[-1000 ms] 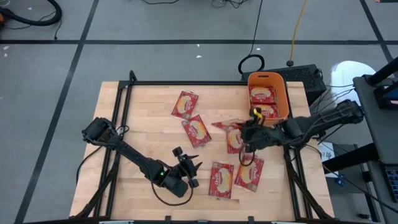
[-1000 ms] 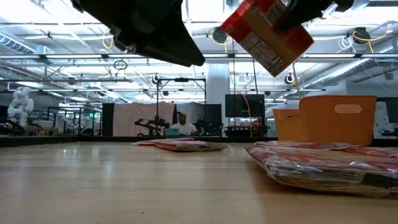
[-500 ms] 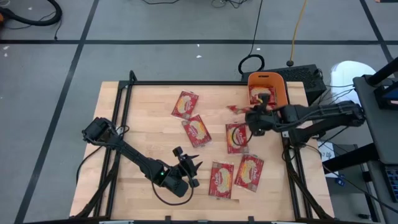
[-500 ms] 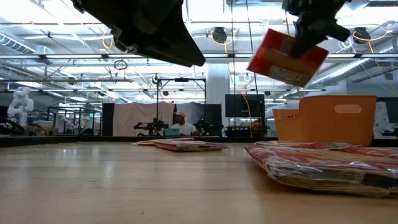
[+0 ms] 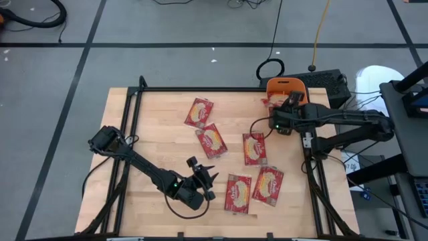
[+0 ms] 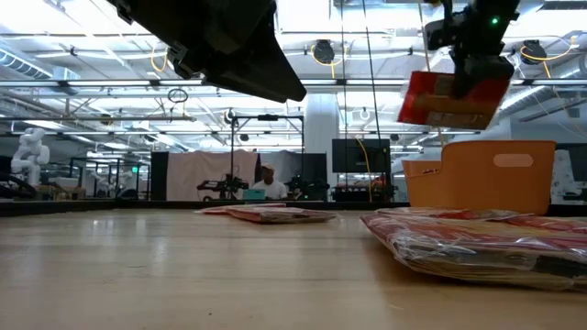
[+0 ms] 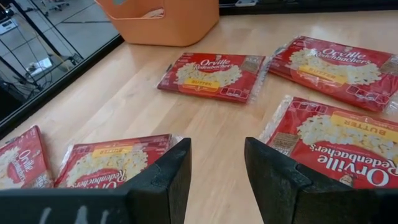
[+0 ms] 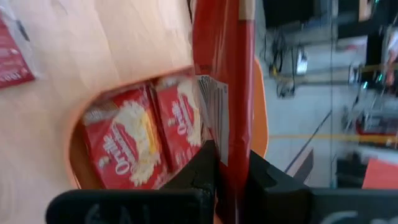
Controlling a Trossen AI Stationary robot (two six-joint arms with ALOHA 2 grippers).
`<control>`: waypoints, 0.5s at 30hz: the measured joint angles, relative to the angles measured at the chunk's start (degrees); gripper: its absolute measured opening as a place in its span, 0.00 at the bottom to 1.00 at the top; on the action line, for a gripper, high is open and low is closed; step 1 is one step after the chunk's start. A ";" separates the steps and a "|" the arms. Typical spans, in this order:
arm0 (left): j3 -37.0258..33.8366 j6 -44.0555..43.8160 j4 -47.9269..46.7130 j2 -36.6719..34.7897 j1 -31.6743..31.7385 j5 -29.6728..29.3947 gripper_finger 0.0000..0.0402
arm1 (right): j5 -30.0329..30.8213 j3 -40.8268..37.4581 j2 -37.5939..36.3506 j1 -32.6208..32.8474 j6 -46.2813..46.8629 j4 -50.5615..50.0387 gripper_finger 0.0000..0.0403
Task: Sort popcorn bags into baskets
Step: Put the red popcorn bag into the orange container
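Right gripper (image 5: 286,107) carrying one popcorn bag (image 6: 456,98) above the orange basket (image 6: 481,174).
Its jaws pinch the bag edge-on; release is best once the bag hangs fully inside the rim. The left gripper (image 7: 216,177) waits with jaws apart over five bags on the worktop (image 5: 154,140). The basket's contents are mostly hidden from above.

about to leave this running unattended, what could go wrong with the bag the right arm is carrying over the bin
The right gripper holds its popcorn bag by one edge above the orange bin, so it hangs at a tilt and, on release, may catch the rim or slide onto the table. The bin already holds at least two bags, so this one may land propped up. The left gripper, open, waits low over bags on the table, apart from this.
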 joint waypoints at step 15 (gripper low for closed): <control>0.00 -1.76 1.21 0.02 -0.07 0.46 0.38 | -4.78 -5.43 -3.14 -3.45 3.84 -3.23 0.06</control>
